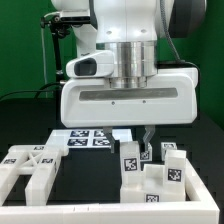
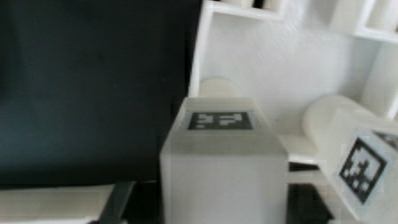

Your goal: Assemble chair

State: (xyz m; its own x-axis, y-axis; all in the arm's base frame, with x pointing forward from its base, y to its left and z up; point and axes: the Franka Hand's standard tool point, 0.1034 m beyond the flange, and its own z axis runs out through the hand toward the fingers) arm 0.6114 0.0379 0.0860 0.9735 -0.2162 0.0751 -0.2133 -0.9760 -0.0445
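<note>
My gripper point(image 1: 133, 142) hangs low over the right-hand group of chair parts. In the wrist view an upright white chair bar point(image 2: 222, 150) with a square marker tag on its top stands between my two dark fingers point(image 2: 135, 200), which press on its sides; the gripper point(image 2: 222, 206) is shut on this bar. From the exterior view the same bar point(image 1: 130, 162) stands just under the gripper body. The flat X-braced panel point(image 1: 30, 166) lies at the exterior view's left. Two more tagged blocks point(image 1: 160, 182) stand beside the held bar.
The marker board point(image 1: 90, 138) lies behind the parts, partly under the gripper. A low white wall point(image 2: 294, 40) runs along the far side in the wrist view. A rounded white part point(image 2: 334, 118) and another tagged piece point(image 2: 365, 165) sit close beside the held bar.
</note>
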